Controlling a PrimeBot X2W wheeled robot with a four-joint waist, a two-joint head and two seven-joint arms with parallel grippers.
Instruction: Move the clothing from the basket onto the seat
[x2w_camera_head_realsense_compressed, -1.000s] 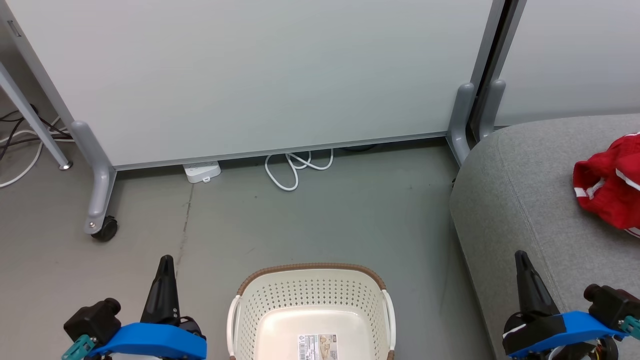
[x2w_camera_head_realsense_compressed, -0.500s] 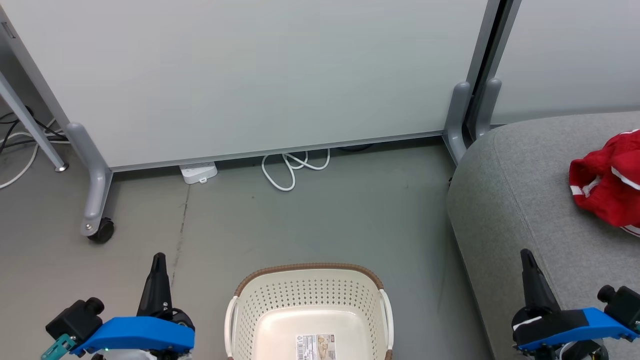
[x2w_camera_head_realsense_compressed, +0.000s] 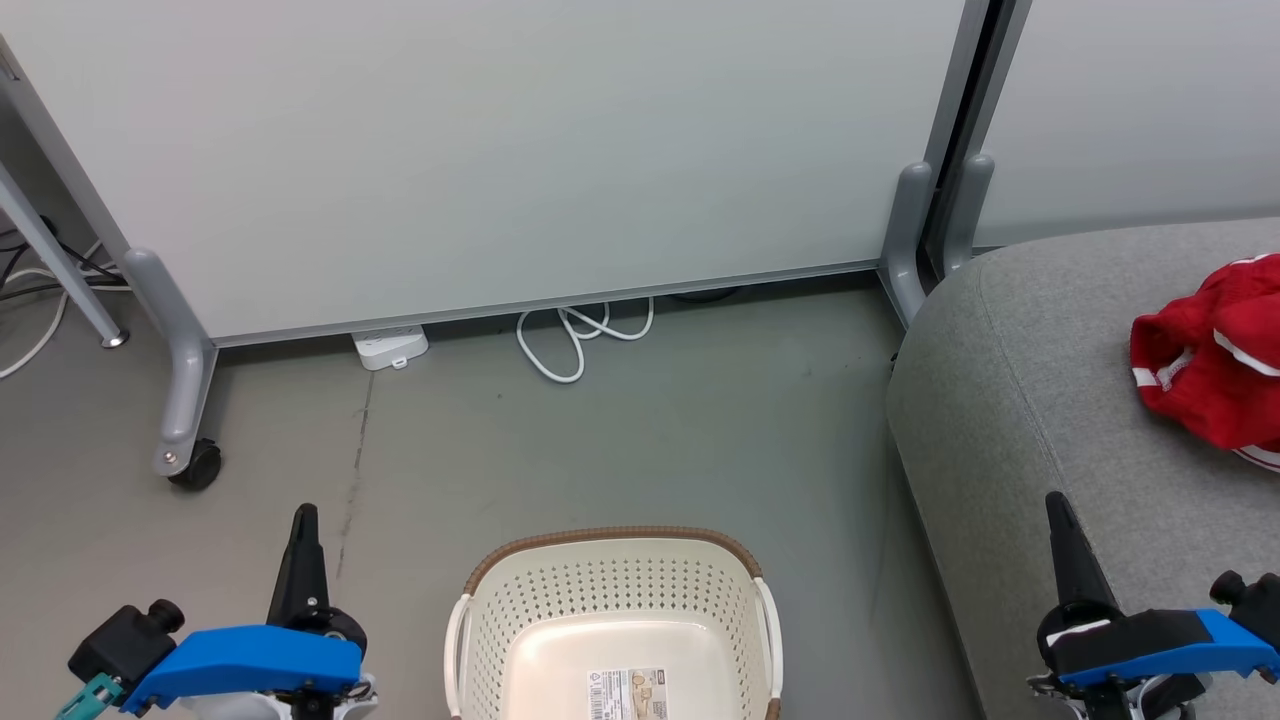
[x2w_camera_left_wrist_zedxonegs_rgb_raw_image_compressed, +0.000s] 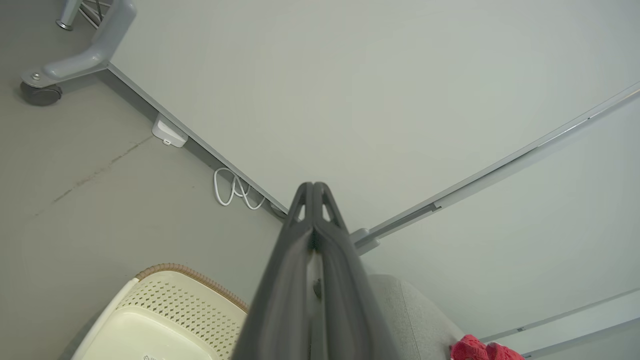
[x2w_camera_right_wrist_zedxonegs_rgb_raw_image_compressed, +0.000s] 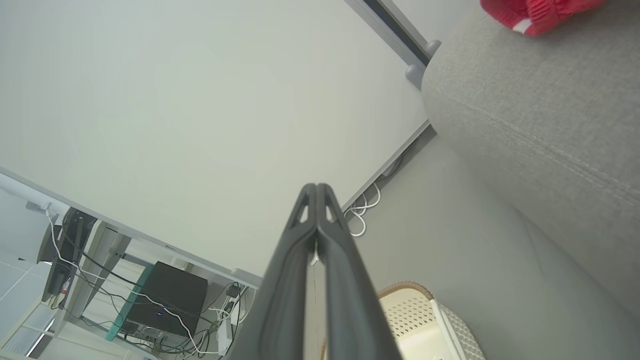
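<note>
Big pale partition panel (x2w_camera_head_realsense_compressed: 500, 150) across the back, and the grey sofa seat (x2w_camera_head_realsense_compressed: 1020, 420) fills the right side. Down at the bottom, the cream basket (x2w_camera_head_realsense_compressed: 610, 590) sits on the floor, a label sticker (x2w_camera_head_realsense_compressed: 628, 692) on the bottom, its near part cut off. The red clothing (x2w_camera_head_realsense_compressed: 1205, 370) lies bunched on the seat, well apart from the basket and running past the picture's edge. Left gripper (x2w_camera_head_realsense_compressed: 303, 515) and right gripper (x2w_camera_head_realsense_compressed: 1054, 503) both have their fingers pressed together on nothing. The risk: a garment could be hiding in that unseen near part, or overhanging fabric could slide off the cushion.
</note>
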